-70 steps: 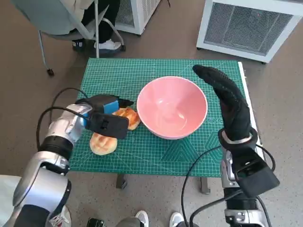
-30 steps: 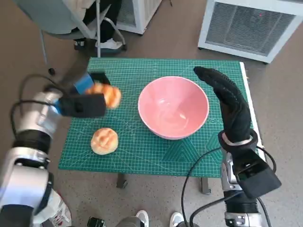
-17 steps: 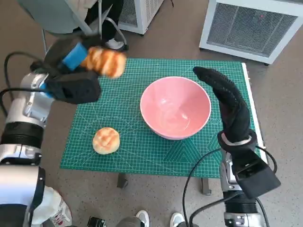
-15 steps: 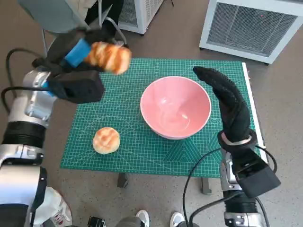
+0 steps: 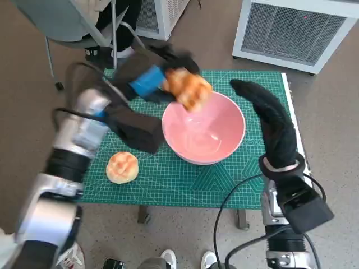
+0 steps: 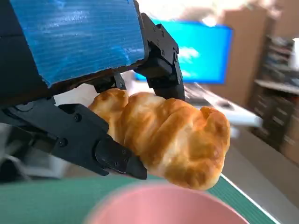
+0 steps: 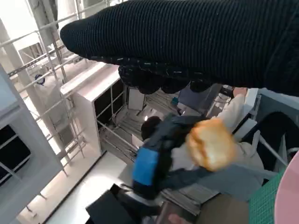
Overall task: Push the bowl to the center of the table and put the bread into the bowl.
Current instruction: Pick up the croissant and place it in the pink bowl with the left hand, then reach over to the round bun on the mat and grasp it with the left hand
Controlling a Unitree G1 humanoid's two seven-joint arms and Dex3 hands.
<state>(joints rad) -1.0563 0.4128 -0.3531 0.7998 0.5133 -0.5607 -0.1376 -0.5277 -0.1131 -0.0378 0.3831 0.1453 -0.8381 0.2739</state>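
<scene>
Here the left hand (image 5: 150, 83) grips a croissant (image 5: 188, 89) above the bowl's (image 5: 203, 128) rim; the right hand (image 5: 272, 117) stands flat, fingers straight.

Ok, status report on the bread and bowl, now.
Left hand holds one bread roll above the pink bowl's rim. Right hand open, upright beside the bowl. Second roll on the green mat. Nothing blocking the drop.

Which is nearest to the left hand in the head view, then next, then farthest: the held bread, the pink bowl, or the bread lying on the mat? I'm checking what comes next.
1. The held bread, gripped by the left hand over the bowl's far-left rim.
2. The pink bowl, just beneath and to the right.
3. The bread on the mat, near the table's front left edge.
</scene>
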